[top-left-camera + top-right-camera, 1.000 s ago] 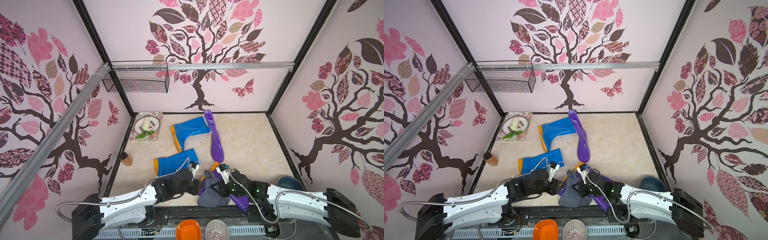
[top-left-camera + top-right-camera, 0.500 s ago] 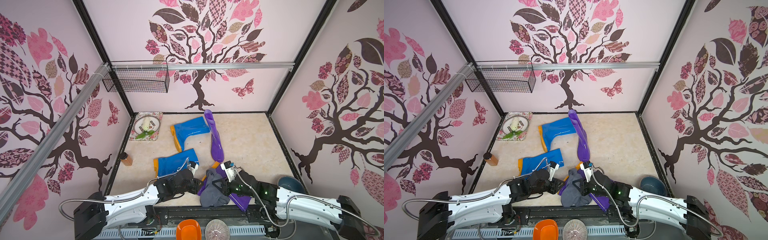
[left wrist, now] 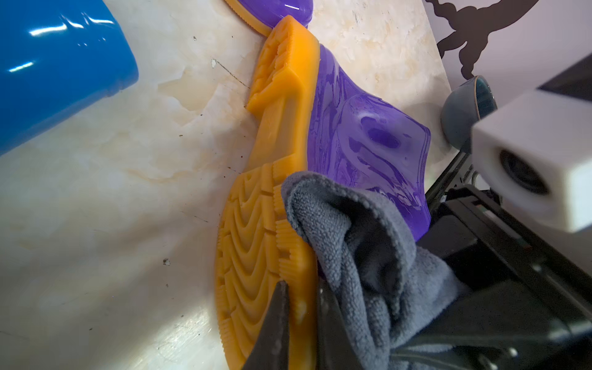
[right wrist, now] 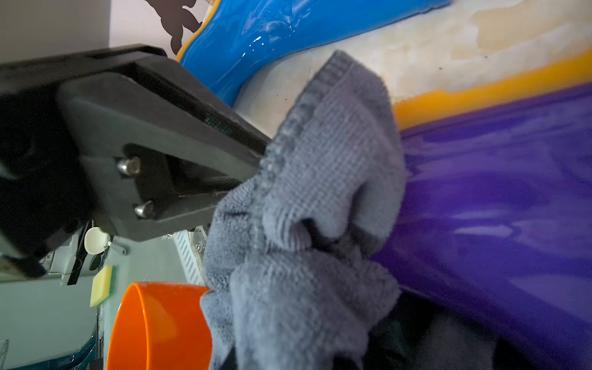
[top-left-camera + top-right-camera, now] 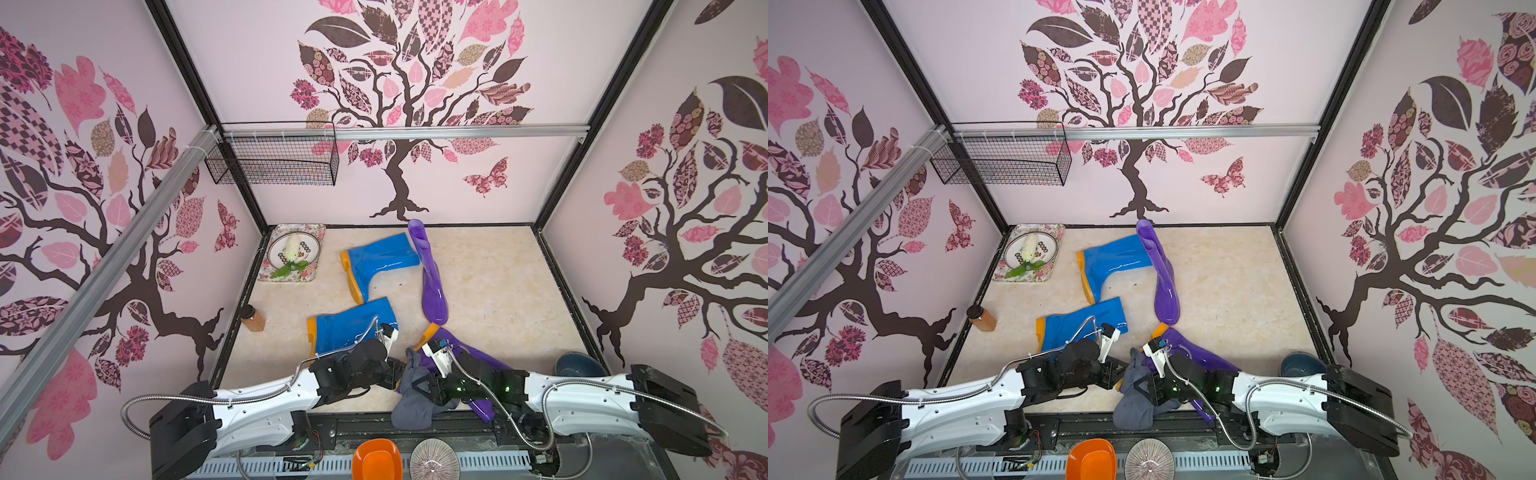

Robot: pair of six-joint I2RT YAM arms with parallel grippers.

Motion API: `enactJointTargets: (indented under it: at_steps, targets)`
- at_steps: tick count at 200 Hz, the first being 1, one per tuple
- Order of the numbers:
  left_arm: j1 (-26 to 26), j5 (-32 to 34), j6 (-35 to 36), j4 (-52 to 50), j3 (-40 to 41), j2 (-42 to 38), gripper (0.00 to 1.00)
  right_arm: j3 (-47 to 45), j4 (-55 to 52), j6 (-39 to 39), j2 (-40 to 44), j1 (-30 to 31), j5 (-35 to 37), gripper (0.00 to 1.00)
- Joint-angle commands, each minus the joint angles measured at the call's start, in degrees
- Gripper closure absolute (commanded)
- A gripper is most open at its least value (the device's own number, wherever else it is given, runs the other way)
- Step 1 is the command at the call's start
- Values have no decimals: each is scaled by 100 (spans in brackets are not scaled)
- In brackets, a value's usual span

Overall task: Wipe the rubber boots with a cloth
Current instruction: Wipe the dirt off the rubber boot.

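A purple boot lies on its side near the front edge, its orange sole turned to the left. My left gripper is shut on the edge of that sole. The dark grey cloth is bunched against the boot's toe, and my right gripper is shut on it, jaws buried in the fabric. Two blue boots and another purple boot lie farther back.
A floral tray with a plate sits back left, an amber jar by the left wall. A dark bowl stands front right. An orange bowl and a ribbed disc lie below the front rail. A wire basket hangs above.
The left jaws have closed onto the purple boot's sole edge. The cloth has slid a little toward the front edge with the right gripper.
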State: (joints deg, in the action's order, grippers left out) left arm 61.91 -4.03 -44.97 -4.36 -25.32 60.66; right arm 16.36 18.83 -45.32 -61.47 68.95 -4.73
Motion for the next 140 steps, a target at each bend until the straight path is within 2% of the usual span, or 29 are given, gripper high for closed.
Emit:
enactJointTargets:
  at_steps: [1, 25, 66, 85, 107, 140]
  targets:
    - [28, -69, -143, 93, 194, 212, 100, -277, 564, -354, -122, 26, 774, 100]
    - [29, -72, -184, 206, 223, 269, 100, -252, -95, -689, -392, 22, 1373, 100]
    - [25, -4, -100, 99, 155, 236, 100, -165, -959, -879, -156, 22, 1546, 100]
    - [29, 2, -82, 63, 141, 222, 100, 130, -1087, -657, 203, 27, 1018, 100]
    - [32, 2, -57, 60, 128, 244, 100, 318, -569, -623, 555, 24, 283, 100]
    - [27, 25, -38, 31, 118, 231, 100, 143, 177, -741, 507, 22, 151, 100]
